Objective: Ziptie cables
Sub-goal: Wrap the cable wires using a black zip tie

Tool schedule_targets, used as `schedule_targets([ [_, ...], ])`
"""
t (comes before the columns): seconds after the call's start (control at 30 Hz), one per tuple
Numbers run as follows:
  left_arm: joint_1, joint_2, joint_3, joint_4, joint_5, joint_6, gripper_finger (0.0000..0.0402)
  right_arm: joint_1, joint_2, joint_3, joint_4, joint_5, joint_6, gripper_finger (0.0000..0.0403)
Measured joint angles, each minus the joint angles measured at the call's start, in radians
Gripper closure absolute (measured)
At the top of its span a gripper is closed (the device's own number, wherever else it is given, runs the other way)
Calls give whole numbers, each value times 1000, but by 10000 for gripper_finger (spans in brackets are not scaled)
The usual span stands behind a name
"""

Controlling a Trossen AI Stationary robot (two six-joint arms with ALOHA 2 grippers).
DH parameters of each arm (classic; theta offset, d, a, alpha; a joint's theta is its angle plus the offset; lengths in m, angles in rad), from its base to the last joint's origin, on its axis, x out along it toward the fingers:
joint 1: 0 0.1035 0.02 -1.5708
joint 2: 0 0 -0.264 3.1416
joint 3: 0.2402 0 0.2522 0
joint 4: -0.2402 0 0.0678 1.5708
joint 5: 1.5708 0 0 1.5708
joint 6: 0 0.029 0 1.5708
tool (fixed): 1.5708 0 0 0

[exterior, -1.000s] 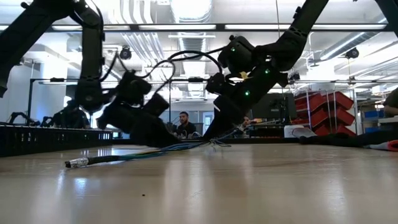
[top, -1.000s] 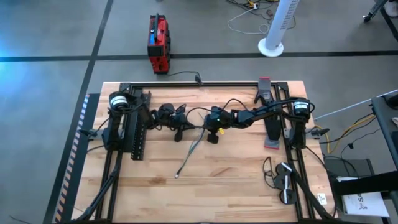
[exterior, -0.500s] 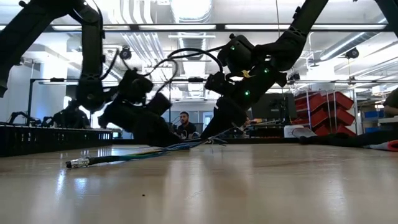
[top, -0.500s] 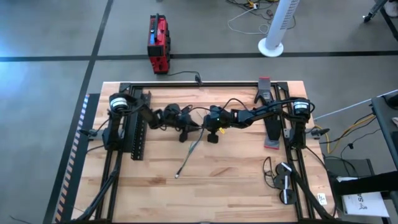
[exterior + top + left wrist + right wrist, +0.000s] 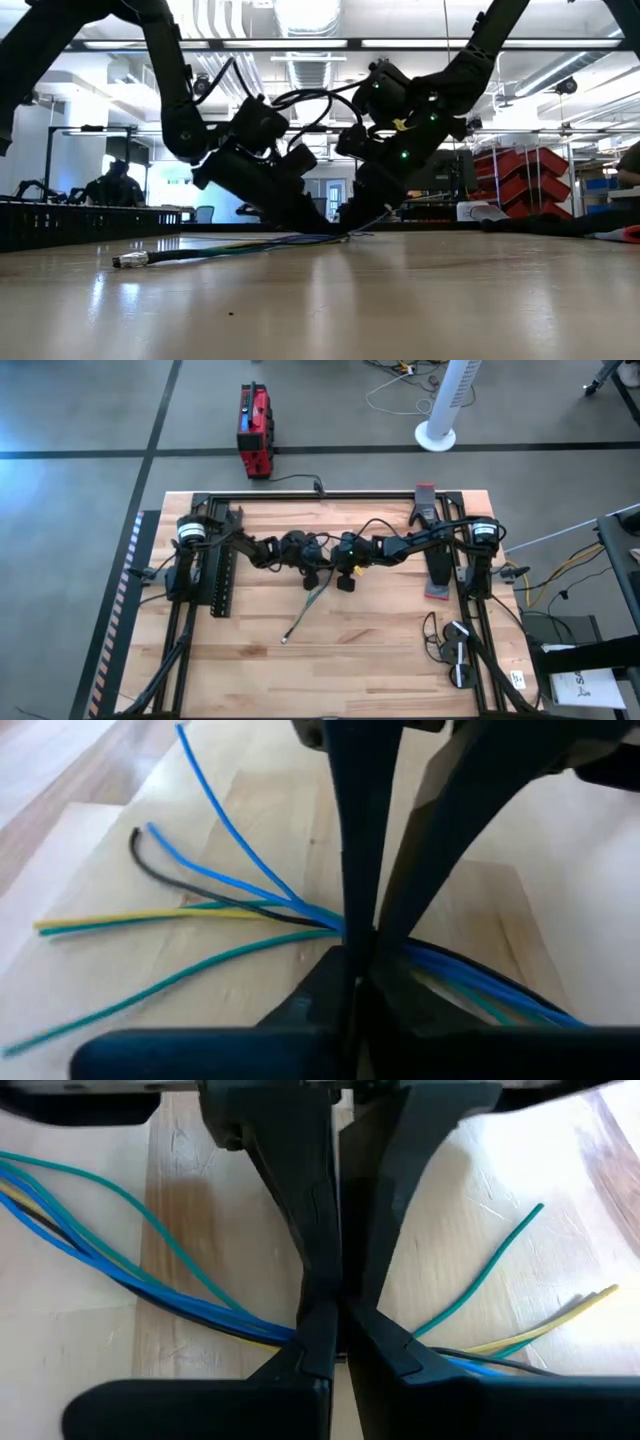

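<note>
Both grippers meet mid-table at the far end of the cables (image 5: 312, 595). The left gripper (image 5: 362, 955) and right gripper (image 5: 338, 1342) each pinch the bundle. Risk: pulling apart could fan the loose ends or slip wires free.

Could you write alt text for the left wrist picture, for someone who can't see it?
Two dark fingers of the left gripper pinch shut on the cables, thin blue, teal, yellow and black wires fanning out loose over the light wooden table.
</note>
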Motion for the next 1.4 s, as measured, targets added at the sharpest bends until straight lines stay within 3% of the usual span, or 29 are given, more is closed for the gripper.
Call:
schedule_targets([
  [0.2,-38,-2,-24,7,-93,-100,400,0,0,-4,6,-2,-26,400],
  [0.4,-62,-1,-17,-2,-111,-138,394,0,0,-5,7,-9,-75,400],
  [0.87,-67,0,-16,-19,-149,-71,293,0,-3,2,21,-22,-134,400],
  [0.97,-66,0,-17,-20,-152,-56,316,0,-7,4,20,-21,-139,400],
  [1.1,-59,0,-16,-39,-155,-65,388,-1,-17,4,11,-14,-139,400],
  [1.4,-57,0,-18,-56,-151,-78,401,-1,-21,-2,2,-11,-135,400],
])
